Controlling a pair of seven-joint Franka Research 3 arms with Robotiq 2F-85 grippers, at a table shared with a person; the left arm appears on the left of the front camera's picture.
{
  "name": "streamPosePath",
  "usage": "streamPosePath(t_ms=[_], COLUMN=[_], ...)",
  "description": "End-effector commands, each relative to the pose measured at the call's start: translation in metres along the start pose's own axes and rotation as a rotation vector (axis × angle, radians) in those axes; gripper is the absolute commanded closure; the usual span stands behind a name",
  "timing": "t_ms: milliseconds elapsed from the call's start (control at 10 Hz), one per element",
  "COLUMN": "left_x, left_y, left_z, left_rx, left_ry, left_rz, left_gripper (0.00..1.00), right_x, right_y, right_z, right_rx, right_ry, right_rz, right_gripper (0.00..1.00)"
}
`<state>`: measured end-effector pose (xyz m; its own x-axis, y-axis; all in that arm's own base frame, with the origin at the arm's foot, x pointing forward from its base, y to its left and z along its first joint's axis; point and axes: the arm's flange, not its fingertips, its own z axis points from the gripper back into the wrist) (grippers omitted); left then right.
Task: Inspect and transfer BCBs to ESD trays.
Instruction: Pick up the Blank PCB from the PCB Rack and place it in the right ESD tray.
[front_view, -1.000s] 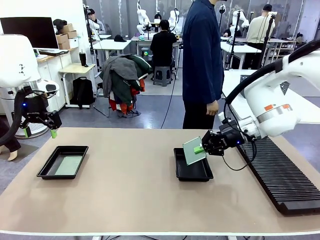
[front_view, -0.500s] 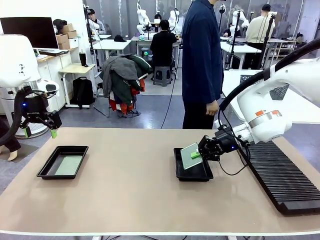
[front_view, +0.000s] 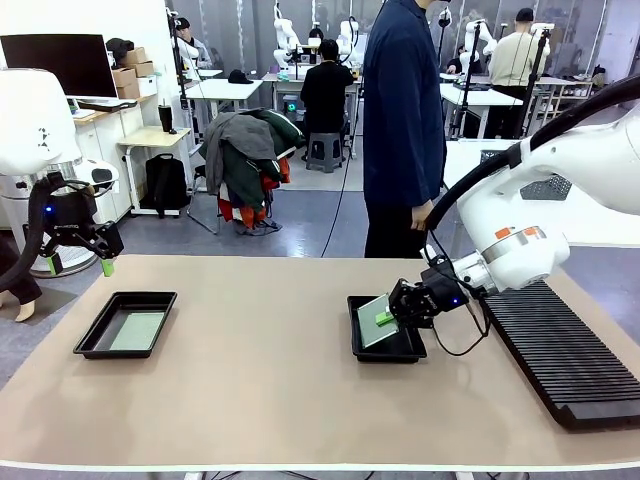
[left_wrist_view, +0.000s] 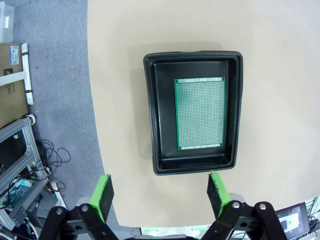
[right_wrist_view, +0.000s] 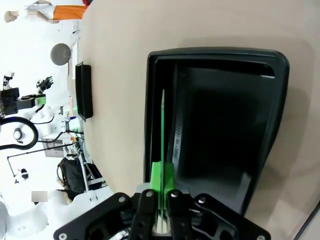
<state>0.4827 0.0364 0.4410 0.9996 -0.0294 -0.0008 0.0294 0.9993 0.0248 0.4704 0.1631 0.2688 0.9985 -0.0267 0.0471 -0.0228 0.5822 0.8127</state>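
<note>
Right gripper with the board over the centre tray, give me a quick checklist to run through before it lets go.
1. Right gripper shut on the circuit board: ok.
2. Board over the centre tray: ok.
3. Tray floor free of another board, right wrist view: ok.
4. Board lying flat on the floor: not ok, it is tilted.
5. Left gripper open, away above the left tray: ok.
6. Person's hand away from the tray: ok.
</note>
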Motion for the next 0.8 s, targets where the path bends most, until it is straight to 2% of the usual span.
streamPosePath(t_ms=[0, 600, 700], left_x=[0.0008, 0.0008, 0.0008], left_y=[0.0001, 0.0001, 0.0001], left_z=[-0.0013, -0.0013, -0.0013], left_rx=[0.001, 0.001, 0.001], left_ry=[-0.004, -0.004, -0.004], left_rz=[0.0, 0.0, 0.0], left_gripper=[0.0, 0.0, 0.0], right_x=[-0.0027, -0.0024, -0.0014], right_y=[0.0118, 0.016, 0.0091], right_z=[-0.0091, -0.0097, -0.0093], right_rx=[-0.045, -0.141, -0.066], right_ry=[-0.039, -0.048, -0.03], right_rz=[-0.024, -0.082, -0.042], right_gripper=[0.97, 0.97, 0.97])
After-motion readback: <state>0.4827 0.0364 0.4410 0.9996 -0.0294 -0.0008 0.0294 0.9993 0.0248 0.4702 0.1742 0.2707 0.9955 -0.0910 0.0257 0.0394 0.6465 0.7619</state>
